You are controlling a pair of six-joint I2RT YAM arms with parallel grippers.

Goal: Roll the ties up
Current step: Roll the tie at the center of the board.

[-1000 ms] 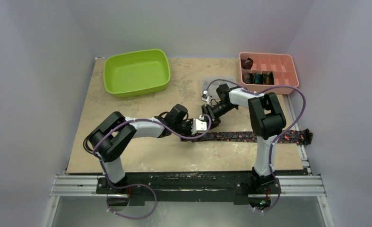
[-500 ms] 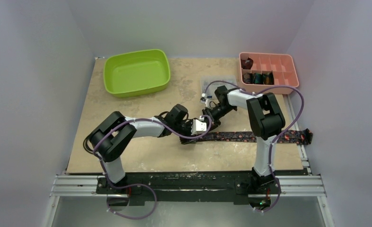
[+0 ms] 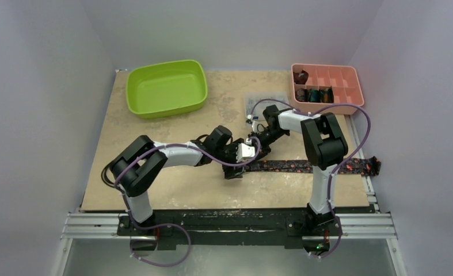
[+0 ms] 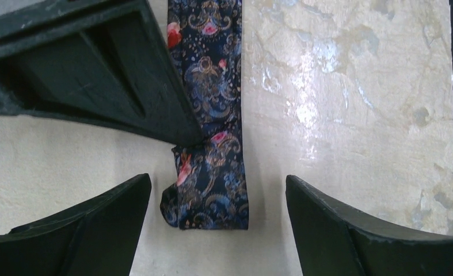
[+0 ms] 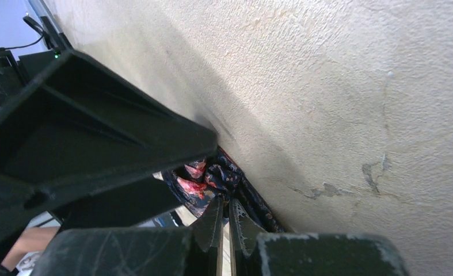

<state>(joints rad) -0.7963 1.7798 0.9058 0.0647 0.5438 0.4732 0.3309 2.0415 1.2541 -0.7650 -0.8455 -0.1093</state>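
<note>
Beige mottled tbl (image 3: 155, 190) sits under my L pincer (image 3: 235, 168). Dark floral tie (image 3: 304, 167) lies flat on it, folded end btw my fingers, the rest running off to the pincer's R, past the tbl edge. Beyond the pincer: clear box (image 3: 258, 102) near, green tub (image 3: 133, 86) far L, pink divided tray (image 3: 359, 86) far R.

The tie (image 4: 212, 172) is woven cloth with a faint sheen, fine paisley threadwork, and a rumpled end. The fingers (image 4: 350, 236) of my left jaws are black plastic, matt and smooth, lightly dusted. The fingers (image 5: 244, 227) of my right jaws are the same plastic but scratched and worn grey at the edges. The table (image 4: 356, 115) has a mottled beige, stone-like face, glossy where light glints and grainy up close. The green tub (image 3: 166, 89) and pink tray (image 3: 345, 77) are smooth plastic. The rail (image 3: 91, 225) is bare brushed metal.
</note>
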